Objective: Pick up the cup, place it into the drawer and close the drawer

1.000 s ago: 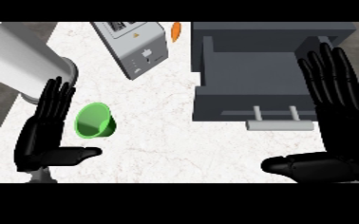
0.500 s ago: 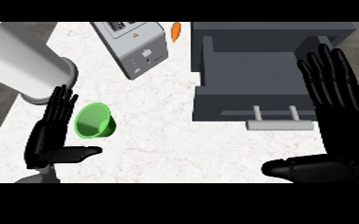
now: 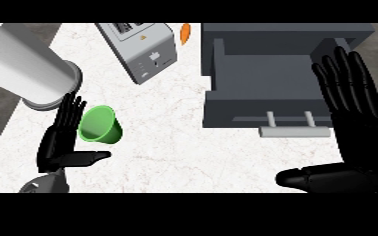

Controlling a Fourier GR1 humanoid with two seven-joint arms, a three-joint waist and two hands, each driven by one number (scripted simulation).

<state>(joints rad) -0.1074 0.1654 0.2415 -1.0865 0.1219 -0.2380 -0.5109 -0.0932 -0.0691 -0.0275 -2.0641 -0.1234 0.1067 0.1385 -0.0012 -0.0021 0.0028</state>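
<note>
Green cup [image 3: 101, 125] stands on white bench [image 3: 177, 145], rim up, just beside left hand [image 3: 65, 140], fingers straight, thumb out. Right hand [image 3: 345, 110] spread flat over open grey drawer [image 3: 258, 85]. Toaster [image 3: 142, 50] behind.

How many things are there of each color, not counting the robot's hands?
Green: 1, the cup
Orange: 1, a small thing to the right of the toaster
Grey or silver: 3, the drawer, the toaster, the big cylinder
Total: 5
</note>
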